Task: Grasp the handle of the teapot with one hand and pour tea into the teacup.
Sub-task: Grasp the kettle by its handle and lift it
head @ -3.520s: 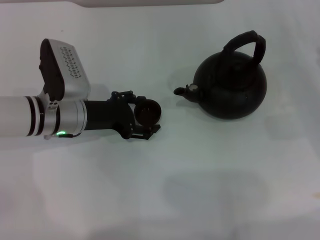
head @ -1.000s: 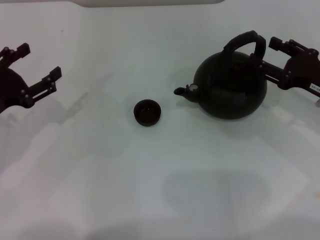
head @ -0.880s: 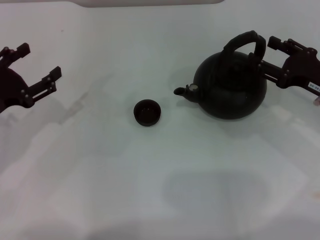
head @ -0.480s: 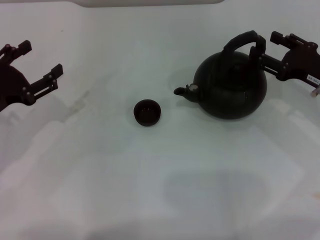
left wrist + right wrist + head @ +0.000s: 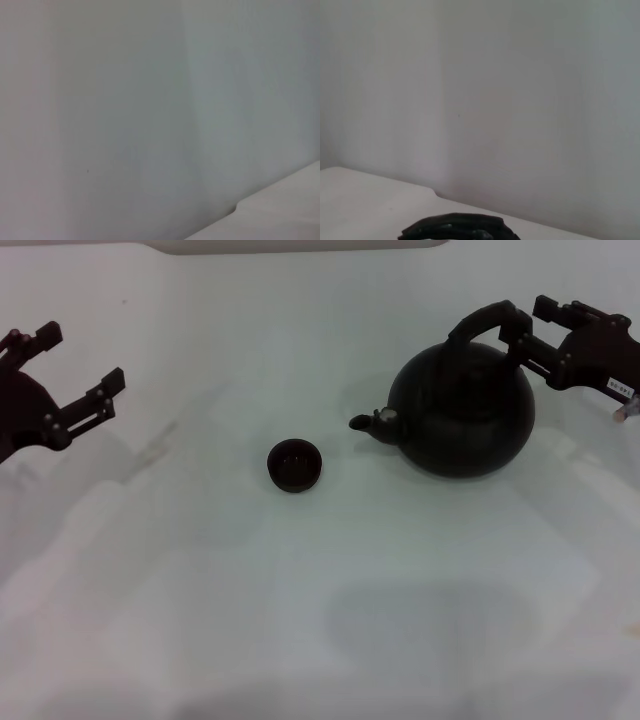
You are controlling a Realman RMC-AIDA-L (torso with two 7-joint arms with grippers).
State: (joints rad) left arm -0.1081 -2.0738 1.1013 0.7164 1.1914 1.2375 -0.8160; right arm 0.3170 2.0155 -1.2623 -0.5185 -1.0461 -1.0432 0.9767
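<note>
Two tools spread open: my right tool (image 5: 528,328) straddles the handle (image 5: 487,321) of the teapot (image 5: 462,410); next I must close, lift, tip toward the teacup (image 5: 295,464). Left tool (image 5: 80,368) idles.

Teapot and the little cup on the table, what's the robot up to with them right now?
The right gripper is open at the far right, its fingers reaching the right end of the handle of the teapot but not closed on it. The teapot sits upright on the table, spout toward the teacup, which stands apart to its left. The left gripper waits open at the far left, holding nothing. No pouring yet.
</note>
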